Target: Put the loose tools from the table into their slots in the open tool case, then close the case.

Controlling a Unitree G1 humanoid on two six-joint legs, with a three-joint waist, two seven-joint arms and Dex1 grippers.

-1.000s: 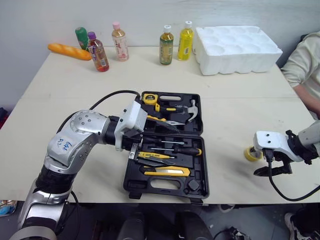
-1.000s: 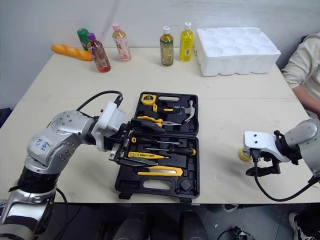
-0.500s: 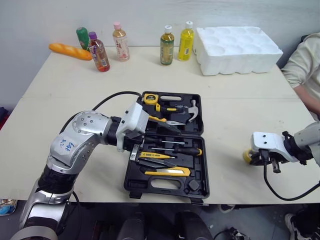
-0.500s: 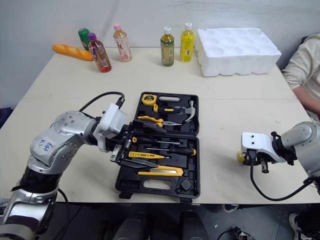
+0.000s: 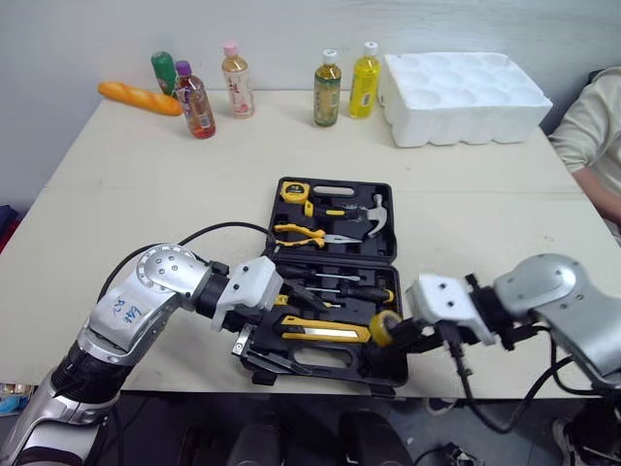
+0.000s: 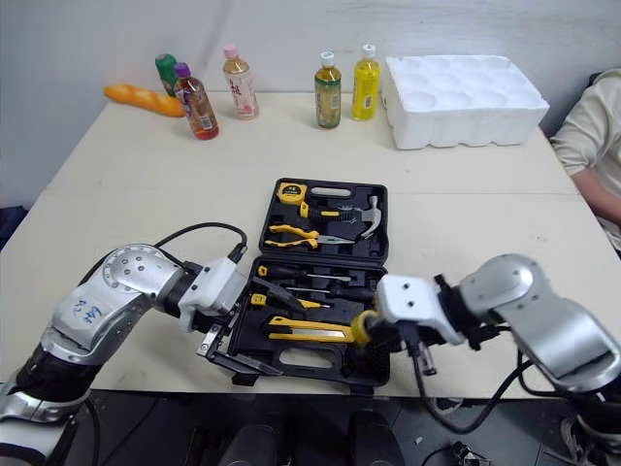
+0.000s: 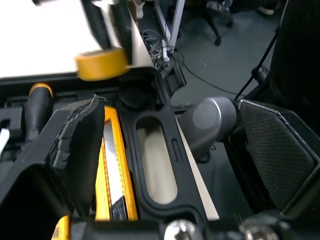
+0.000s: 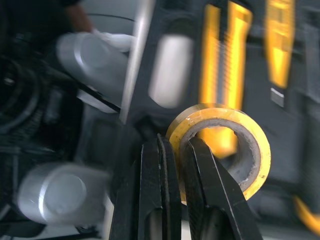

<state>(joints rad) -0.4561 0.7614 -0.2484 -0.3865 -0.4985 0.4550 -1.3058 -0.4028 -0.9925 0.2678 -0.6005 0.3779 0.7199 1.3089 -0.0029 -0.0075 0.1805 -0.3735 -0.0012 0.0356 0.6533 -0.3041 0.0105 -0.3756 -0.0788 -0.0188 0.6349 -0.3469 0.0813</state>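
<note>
Right gripper (image 8: 172, 143) clamped on round yellow tape roll (image 8: 251, 167) above open black plastic tool case (image 5: 335, 185), left gripper (image 7: 168, 106) spread apart at its near left edge

I have the tool case (image 5: 391, 233) mid-table (image 5: 146, 194), bottles (image 5: 328, 76) and a loaf (image 5: 139, 99) behind it to the left, a foam tray (image 5: 466, 126) behind right. The tape roll (image 5: 384, 328) sits over the case's near right corner, in my right gripper (image 8: 172, 145).

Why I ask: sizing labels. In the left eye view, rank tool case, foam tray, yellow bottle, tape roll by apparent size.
tool case
foam tray
yellow bottle
tape roll
The last two are close.
</note>
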